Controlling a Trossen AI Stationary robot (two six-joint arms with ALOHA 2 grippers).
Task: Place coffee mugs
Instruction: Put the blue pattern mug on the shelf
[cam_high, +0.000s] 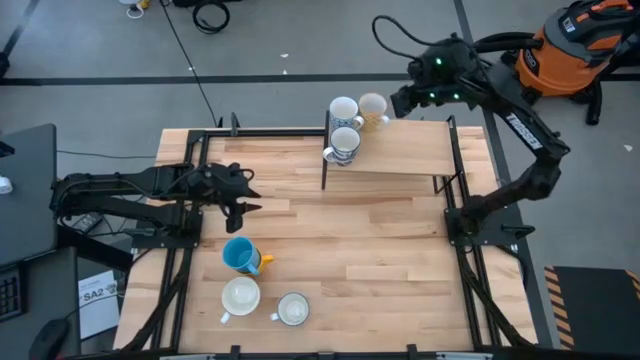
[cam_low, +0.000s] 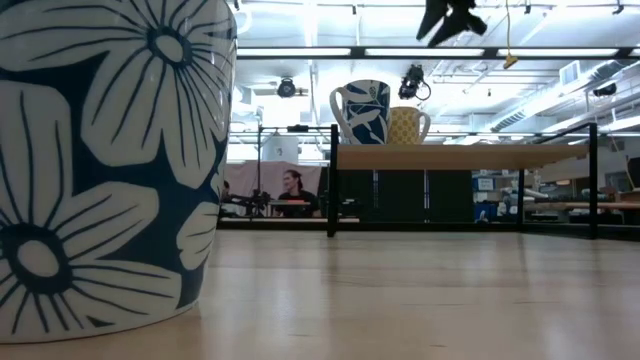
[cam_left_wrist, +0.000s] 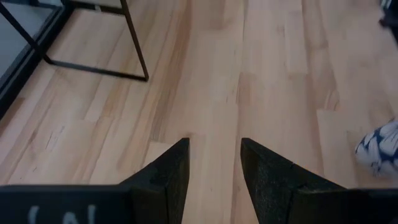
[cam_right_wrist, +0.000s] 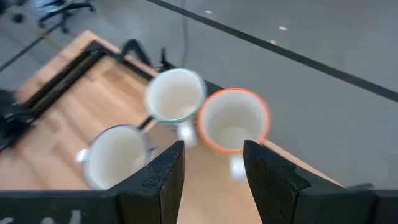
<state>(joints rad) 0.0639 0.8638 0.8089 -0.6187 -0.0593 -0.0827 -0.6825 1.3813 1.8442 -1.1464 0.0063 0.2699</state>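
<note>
My right gripper (cam_right_wrist: 211, 165) hangs spread and empty above the raised wooden shelf (cam_high: 420, 150), where three ceramic coffee mugs (cam_high: 345, 143) cluster at one end (leaving room), while four more (cam_high: 241, 297) wait near my moving, partly open left gripper (cam_high: 245, 195).

Seven coffee mugs show in the overhead view, all upright. Three cluster at the upper centre of the frame: a white mug (cam_high: 343, 109), a tan mug (cam_high: 373, 107) just right of it, and a blue-and-white patterned mug (cam_high: 345, 144) just below the white one. Four more sit at the lower left: a bright blue mug (cam_high: 240, 255) stacked on a yellow mug, a cream mug (cam_high: 240, 297) below it, and another white mug (cam_high: 293, 309) to the right.
</note>
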